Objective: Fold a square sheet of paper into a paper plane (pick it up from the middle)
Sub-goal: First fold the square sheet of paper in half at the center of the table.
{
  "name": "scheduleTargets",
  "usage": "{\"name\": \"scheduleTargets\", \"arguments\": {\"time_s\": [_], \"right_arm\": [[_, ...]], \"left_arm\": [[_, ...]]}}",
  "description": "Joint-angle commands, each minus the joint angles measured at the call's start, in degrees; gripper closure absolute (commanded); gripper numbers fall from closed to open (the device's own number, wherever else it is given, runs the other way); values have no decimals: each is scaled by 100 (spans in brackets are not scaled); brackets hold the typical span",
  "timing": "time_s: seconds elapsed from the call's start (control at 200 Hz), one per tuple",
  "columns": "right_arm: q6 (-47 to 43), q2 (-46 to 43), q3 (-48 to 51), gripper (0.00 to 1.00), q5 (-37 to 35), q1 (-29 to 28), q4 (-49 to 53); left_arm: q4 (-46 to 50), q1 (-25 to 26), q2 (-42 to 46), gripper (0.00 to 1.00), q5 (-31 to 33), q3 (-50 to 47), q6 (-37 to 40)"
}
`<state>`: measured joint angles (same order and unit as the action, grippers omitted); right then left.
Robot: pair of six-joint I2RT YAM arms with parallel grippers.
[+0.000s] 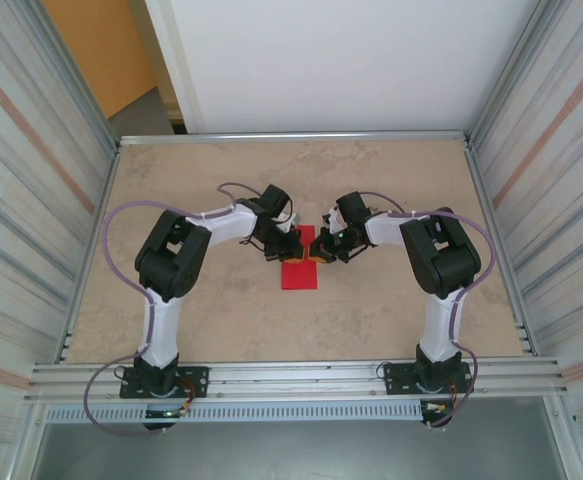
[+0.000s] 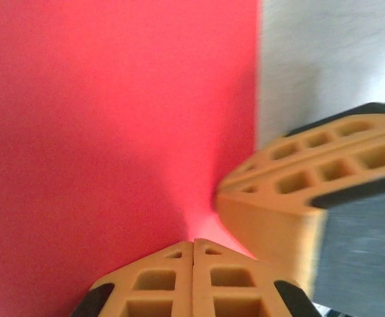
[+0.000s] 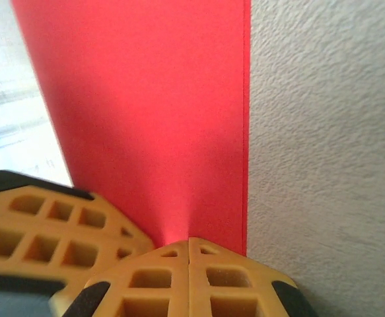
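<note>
Red square sheet of paper (image 1: 299, 270) sits mid table (image 1: 401, 310), its 12 o'clock edge pinched by the closed left gripper (image 2: 193, 247) and right gripper (image 3: 189, 243); uneven pulling could tear or crumple it.

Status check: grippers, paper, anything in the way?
Left gripper shut on paper. Right gripper shut on it too. The two sit close side by side, crowding each other.

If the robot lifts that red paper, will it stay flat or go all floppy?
Probably floppy: the red paper curves up where the left tool pinches it. Likely light, since its edge looks very thin. It could crease, as the right tool pinches close by.
</note>
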<state>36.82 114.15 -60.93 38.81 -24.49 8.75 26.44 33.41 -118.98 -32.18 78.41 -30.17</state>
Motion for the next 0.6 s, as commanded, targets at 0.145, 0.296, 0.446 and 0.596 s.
{"name": "scheduleTargets", "arguments": {"time_s": [0.145, 0.296, 0.446, 0.596], "right_arm": [[5, 1090, 358, 100, -1858, -7, 1612], [12, 1078, 401, 100, -1902, 29, 1671], [-24, 1082, 395, 100, -1894, 44, 1673], [-69, 1049, 345, 100, -1883, 37, 1687]], "left_arm": [[-33, -421, -20, 100, -89, -466, 635], [207, -813, 256, 99, 53, -601, 877], [221, -1151, 680, 99, 68, -766, 856], [-310, -1005, 1089, 99, -486, -756, 557]]}}
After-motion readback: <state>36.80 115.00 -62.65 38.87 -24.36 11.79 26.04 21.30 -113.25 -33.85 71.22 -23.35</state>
